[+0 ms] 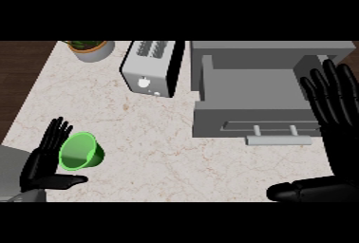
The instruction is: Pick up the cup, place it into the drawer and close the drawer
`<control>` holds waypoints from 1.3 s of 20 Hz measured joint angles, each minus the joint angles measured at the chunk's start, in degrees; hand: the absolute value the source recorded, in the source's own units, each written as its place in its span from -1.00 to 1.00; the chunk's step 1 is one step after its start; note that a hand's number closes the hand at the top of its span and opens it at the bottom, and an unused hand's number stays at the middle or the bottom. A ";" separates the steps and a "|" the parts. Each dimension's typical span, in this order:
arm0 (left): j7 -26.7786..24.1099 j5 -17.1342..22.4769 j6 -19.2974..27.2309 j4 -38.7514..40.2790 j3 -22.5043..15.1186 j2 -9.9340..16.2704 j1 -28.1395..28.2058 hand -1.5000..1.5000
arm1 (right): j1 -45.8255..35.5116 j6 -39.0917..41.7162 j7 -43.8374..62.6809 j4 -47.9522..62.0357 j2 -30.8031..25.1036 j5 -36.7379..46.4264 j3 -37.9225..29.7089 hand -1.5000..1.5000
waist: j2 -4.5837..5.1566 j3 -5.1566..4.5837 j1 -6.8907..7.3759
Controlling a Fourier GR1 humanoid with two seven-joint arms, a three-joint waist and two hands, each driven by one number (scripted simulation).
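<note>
Lying on its side on the surface [161,142], the green cup [82,151] is just beside the left robot hand [43,163], whose fingers are straight and hold nothing. The right robot hand [333,102] is also open, near the open drawer [242,118]. I think the round cup may roll away if the fingers push it before they curl around it.

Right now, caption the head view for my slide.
Left hand open beside the green cup; right hand open by the open grey drawer.
</note>
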 measured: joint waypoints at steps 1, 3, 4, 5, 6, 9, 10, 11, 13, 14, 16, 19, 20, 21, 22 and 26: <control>-1.41 -0.66 0.62 2.36 -0.12 0.11 -0.88 -1.00 | -0.38 0.21 0.21 0.34 -0.26 -0.18 -0.19 -1.00 | 0.01 0.00 -0.03; -3.58 -1.70 1.77 6.66 -0.40 0.17 -2.66 -1.00 | -1.24 -0.31 1.24 0.08 -0.15 -0.14 0.00 -1.00 | 0.03 -0.01 -0.08; -3.50 -1.53 1.70 7.22 -0.41 0.62 -3.07 -1.00 | -1.54 -0.07 1.01 0.55 -0.31 -0.50 -0.34 -1.00 | 0.04 -0.02 -0.05; -4.62 -1.95 1.74 9.65 -0.41 1.20 -4.04 -1.00 | -1.02 0.31 0.05 1.03 -0.30 -0.42 -0.42 -1.00 | 0.05 -0.03 -0.11; -6.04 -2.54 2.13 11.34 -0.73 1.13 -4.32 -1.00 | -0.86 -0.13 -0.09 0.91 0.25 0.31 0.33 -1.00 | 0.07 -0.02 -0.14; -7.06 -2.80 2.23 12.82 -1.46 1.29 -4.44 -1.00 | 0.09 0.50 -0.96 0.56 0.01 -0.21 -0.24 -1.00 | 0.04 -0.02 -0.10; -7.96 -3.06 2.39 14.20 -1.63 1.33 -4.82 -1.00 | -0.16 0.79 -0.98 0.97 -0.24 -0.58 -0.57 -1.00 | 0.06 -0.02 -0.12; -8.32 -3.29 2.67 15.82 -1.66 1.52 -6.09 -1.00 | -0.12 0.97 -0.44 0.40 -0.46 -1.03 -0.70 -1.00 | 0.08 -0.03 -0.20; -9.18 -3.28 2.48 16.95 -1.94 1.62 -6.21 -1.00 | 0.78 1.28 -1.86 0.87 -0.06 -0.79 -0.47 -1.00 | 0.07 -0.03 -0.20; -9.07 -3.15 2.39 17.79 -1.89 1.83 -7.16 -1.00 | 1.32 1.29 -1.57 0.04 -0.06 -1.04 -0.53 -1.00 | 0.09 -0.04 -0.26; -10.07 -3.21 2.33 20.43 -1.73 2.41 -8.81 -1.00 | 0.71 1.11 -1.88 0.83 0.17 -0.44 -0.10 -1.00 | 0.13 -0.06 -0.34; -10.25 -2.86 2.03 22.66 -1.69 2.30 -10.46 -1.00 | 0.65 0.66 -1.21 0.59 0.52 0.16 0.63 -1.00 | 0.16 -0.07 -0.39; -9.86 -2.46 1.90 22.90 -1.64 1.84 -10.78 -1.00 | 0.62 0.48 -0.69 0.16 0.50 0.16 0.65 -1.00 | 0.13 -0.06 -0.36; -9.84 -2.32 1.69 23.78 -1.54 2.03 -11.53 -1.00 | 0.73 0.74 -1.09 0.40 0.36 -0.20 0.24 -1.00 | 0.14 -0.08 -0.40; -9.79 -2.09 1.41 24.09 -1.53 2.02 -11.80 -1.00 | 0.42 1.01 -1.34 0.98 0.06 -0.59 -0.33 -1.00 | 0.14 -0.07 -0.36; -10.20 -1.49 0.10 25.92 -1.58 1.96 -12.31 -1.00 | 0.54 0.81 -0.97 0.61 0.26 -0.25 0.13 -1.00 | 0.16 -0.07 -0.38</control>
